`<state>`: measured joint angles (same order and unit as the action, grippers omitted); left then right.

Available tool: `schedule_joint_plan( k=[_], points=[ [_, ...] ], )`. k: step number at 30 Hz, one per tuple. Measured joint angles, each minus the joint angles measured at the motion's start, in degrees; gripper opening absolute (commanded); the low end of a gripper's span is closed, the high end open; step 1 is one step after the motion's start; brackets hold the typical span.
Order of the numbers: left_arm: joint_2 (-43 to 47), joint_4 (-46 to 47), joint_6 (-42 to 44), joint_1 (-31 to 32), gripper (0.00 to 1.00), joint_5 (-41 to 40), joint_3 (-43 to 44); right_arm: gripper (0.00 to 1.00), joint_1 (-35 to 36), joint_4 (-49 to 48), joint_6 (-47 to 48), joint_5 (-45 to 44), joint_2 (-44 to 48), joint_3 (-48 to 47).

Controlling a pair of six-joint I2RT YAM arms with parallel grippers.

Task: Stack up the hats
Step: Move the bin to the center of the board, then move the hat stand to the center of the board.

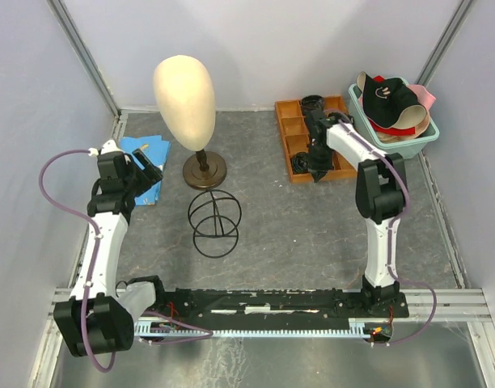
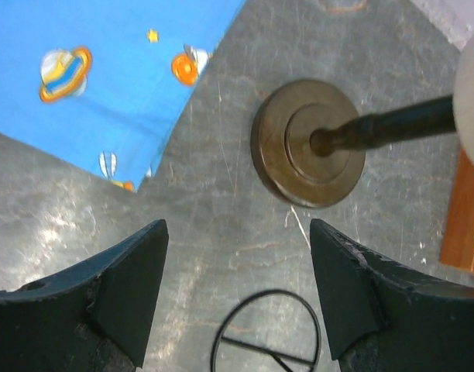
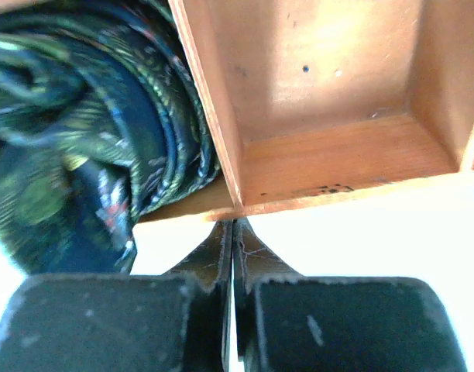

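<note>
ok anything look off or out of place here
The hats lie in a crooked heap in the tub, back right, pink one poking over the rim. Dark cloth is bunched in one tray compartment. Nothing spilled.

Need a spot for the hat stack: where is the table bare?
Bare tabletop lies between the wire frame and the right arm, nearer than the wooden tray. Crowded: back right, the tray beside the teal tub of hats, and left, around the mannequin stand and blue cloth.
</note>
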<state>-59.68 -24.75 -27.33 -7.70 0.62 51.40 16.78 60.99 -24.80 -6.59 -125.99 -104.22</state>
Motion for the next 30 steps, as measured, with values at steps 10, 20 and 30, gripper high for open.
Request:
schedule_joint_plan(
  k=[10, 20, 30],
  points=[
    [2.5, -8.3, -8.5, 7.3, 0.54, 3.9, -2.3, 0.18, -0.7, -14.3, -3.3, 12.7, 21.1, 13.9],
    [5.5, -12.7, -19.1, 14.3, 0.03, 5.6, -11.5, 0.19, 2.2, -16.7, -4.5, 19.9, 26.2, 21.5],
    [7.0, 0.1, -41.9, 21.7, 0.03, 4.4, -27.8, 0.19, 2.2, -17.2, -5.0, 20.1, 33.7, 24.2]
  ],
)
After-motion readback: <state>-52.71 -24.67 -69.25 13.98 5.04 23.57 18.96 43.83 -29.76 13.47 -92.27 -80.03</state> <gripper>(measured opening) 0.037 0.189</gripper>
